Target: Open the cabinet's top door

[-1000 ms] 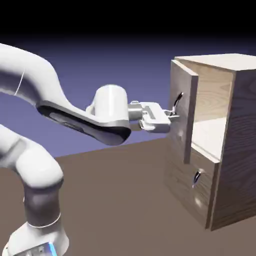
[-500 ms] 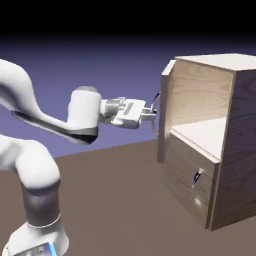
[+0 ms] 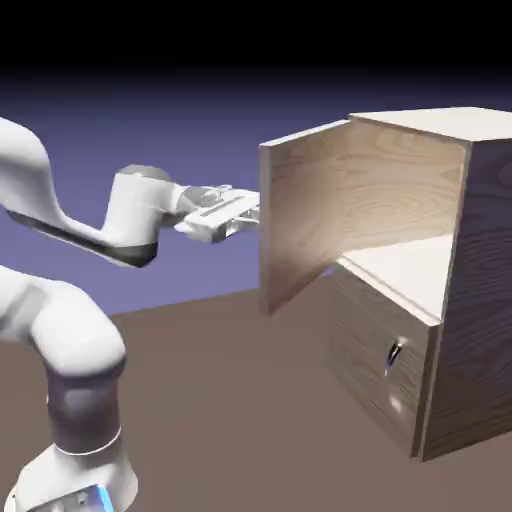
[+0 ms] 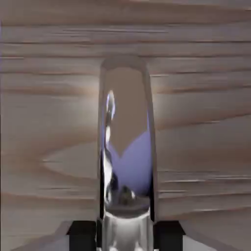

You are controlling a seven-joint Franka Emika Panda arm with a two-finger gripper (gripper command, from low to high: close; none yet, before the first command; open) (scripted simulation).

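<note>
The cabinet [image 3: 472, 300] stands at the exterior view's right. Its top door [image 3: 325, 210] is swung far out to the left, showing its pale inner face. My gripper [image 3: 252, 211] reaches the door's outer side near its free edge, where the panel hides the fingertips and the handle. In the hand view the curved silver handle [image 4: 126, 147] runs upright in front of woodgrain [image 4: 206, 122]. It sits between my two dark fingertips [image 4: 81, 230], which close on it at the bottom edge, so my gripper [image 4: 125, 234] is shut on the handle.
Behind the open door a pale shelf [image 3: 412, 268] shows inside the cabinet. Below it the shorter lower panel [image 3: 368, 345] stays closed, with its small handle [image 3: 396, 353]. The brown table [image 3: 250, 400] stretches between my base and the cabinet.
My gripper has pulled back to the left with the handle in it. The top door has swung from slightly ajar to wide open, and its inner face has come into sight.
</note>
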